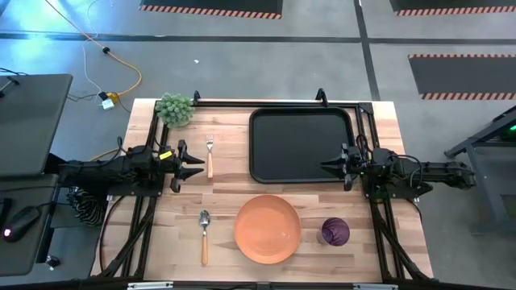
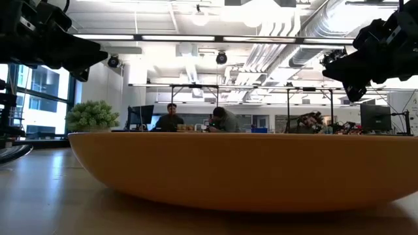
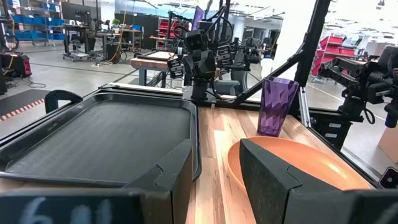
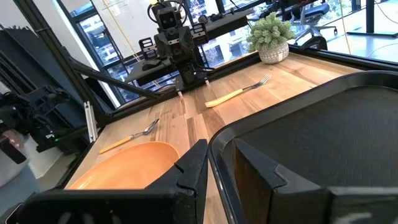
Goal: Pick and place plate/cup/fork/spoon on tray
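The orange plate (image 1: 268,229) lies on the table near the front edge, with the purple cup (image 1: 334,232) upright to its right and the spoon (image 1: 204,236) to its left. The fork (image 1: 210,155) lies left of the black tray (image 1: 298,145), which sits at the far middle. My left gripper (image 1: 187,164) hovers open and empty just left of the fork. My right gripper (image 1: 332,166) hovers open and empty over the tray's right rim. In the left wrist view the tray (image 3: 99,137), plate (image 3: 298,168) and cup (image 3: 275,106) lie ahead of the left gripper (image 3: 216,149).
A small potted plant (image 1: 175,109) stands at the table's far left corner. A black frame (image 1: 266,103) runs along the far and side edges. Bare wood lies between the tray and the plate. People sit at desks (image 2: 196,121) in the room beyond.
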